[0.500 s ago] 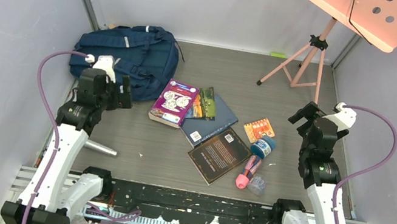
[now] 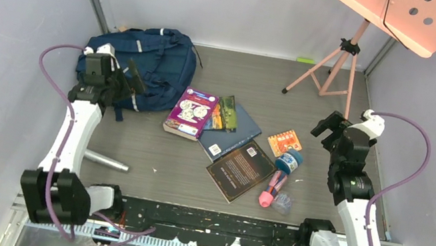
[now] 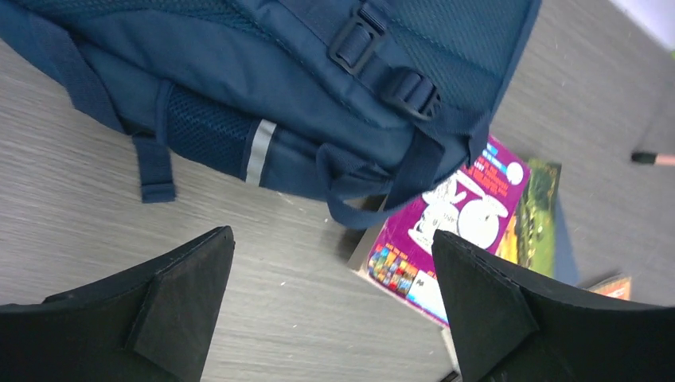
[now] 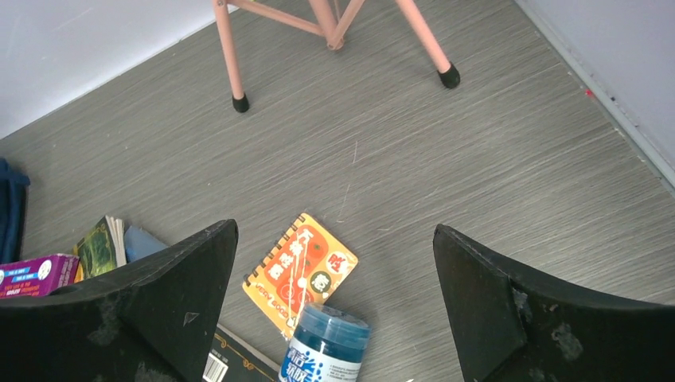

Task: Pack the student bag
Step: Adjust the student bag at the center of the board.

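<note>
Your student bag (image 2: 165,59) lies upper left, its opening and contents hidden from you, its near edge partly behind your left gripper (image 3: 331,233). That and the right gripper (image 4: 334,225) are spread wide, holding nothing.

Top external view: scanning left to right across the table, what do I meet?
student bag → purple book → dark book → orange notebook → right pincer

Matt navy cloth student bag (image 3: 318,95), glossy purple book (image 3: 446,231) cover, grey wood-grain table (image 4: 477,159).
</note>
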{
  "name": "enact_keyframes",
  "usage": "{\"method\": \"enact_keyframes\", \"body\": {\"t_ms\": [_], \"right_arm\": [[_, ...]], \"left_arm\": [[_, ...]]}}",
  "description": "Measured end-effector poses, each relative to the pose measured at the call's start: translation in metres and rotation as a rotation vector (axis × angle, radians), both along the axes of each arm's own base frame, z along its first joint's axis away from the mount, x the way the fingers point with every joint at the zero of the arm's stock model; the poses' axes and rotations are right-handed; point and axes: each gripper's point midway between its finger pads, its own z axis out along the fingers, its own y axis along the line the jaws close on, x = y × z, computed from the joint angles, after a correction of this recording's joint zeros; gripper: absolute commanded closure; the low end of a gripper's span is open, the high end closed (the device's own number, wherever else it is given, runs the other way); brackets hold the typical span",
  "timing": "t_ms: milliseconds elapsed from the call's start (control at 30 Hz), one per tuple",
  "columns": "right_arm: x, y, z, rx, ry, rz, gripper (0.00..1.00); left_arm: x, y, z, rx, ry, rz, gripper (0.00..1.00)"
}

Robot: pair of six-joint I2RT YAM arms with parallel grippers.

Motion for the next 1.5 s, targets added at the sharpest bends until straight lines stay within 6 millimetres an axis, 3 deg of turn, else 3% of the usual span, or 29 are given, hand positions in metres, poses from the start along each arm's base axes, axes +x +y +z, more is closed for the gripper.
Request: {"method": "enact_keyframes", "body": {"t_ms": [267,433,633,733,967,1267,1400,1500], "right_arm": [[0.003,0.014,-0.007,0.025,0.037,0.075,0.00],[0.007,0.022,-0.012,0.039,0.064,0.115,0.00],[0.009,0.028,-0.013,0.051,0.074,0.147,0.00],[0.007,0.028,-0.009,0.051,0.060,0.148,0.00],[0.002,0.028,0.005,0.050,0.010,0.151,0.00],[0.001,0.032,0.008,0.057,0.001,0.176,0.00],[0.000,0.034,0.008,0.058,-0.002,0.187,0.00],[0.000,0.035,0.009,0.060,-0.006,0.193,0.00]], "left_arm": [[0.034,0.009,-0.022,-0.159,0.016,0.132,0.02],[0.037,0.021,-0.032,-0.205,-0.025,0.202,0.02],[0.030,0.048,-0.091,-0.447,-0.003,0.367,0.05],[0.028,0.048,-0.113,-0.506,0.036,0.397,0.05],[0.044,0.046,-0.107,-0.555,-0.013,0.373,0.06],[0.051,0.041,-0.131,-0.615,0.035,0.370,0.05],[0.052,0.041,-0.130,-0.611,0.029,0.365,0.13],[0.055,0.039,-0.130,-0.612,0.032,0.343,0.26]]}}
